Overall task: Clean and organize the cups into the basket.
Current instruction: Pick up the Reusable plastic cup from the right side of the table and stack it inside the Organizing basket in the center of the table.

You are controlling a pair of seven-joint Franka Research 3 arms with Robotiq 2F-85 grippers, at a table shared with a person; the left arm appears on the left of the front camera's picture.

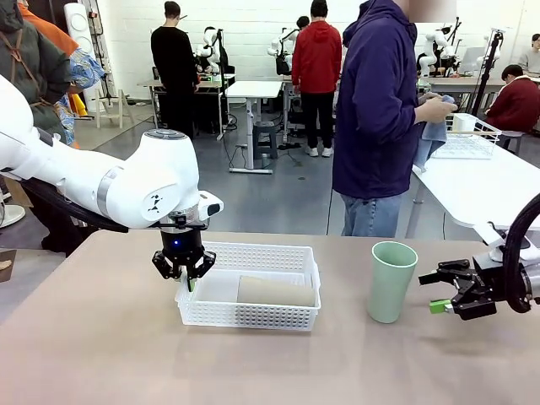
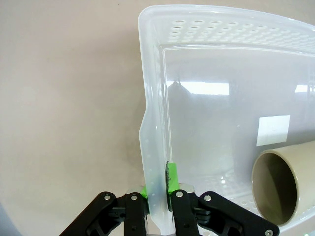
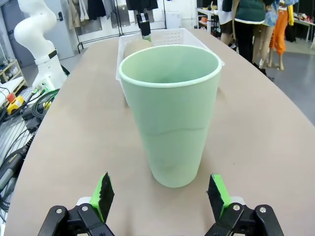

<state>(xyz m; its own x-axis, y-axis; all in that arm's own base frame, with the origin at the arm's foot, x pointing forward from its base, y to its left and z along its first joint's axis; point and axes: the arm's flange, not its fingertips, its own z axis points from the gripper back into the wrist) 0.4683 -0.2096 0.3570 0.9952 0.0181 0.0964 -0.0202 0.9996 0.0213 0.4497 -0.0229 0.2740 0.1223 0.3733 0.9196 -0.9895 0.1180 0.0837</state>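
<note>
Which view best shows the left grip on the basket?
Left wrist view: left gripper fingers pinch the basket wall. Front view shows the gripper at the basket's left end; right wrist view, the basket behind the green cup.

Lying cup (image 1: 276,291) rests in basket (image 1: 253,319), upright cup (image 1: 392,281) to its right.

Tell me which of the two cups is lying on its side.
The tan-brown cup, lying inside the white basket. The mint green cup stands upright on the table, outside the basket.
</note>
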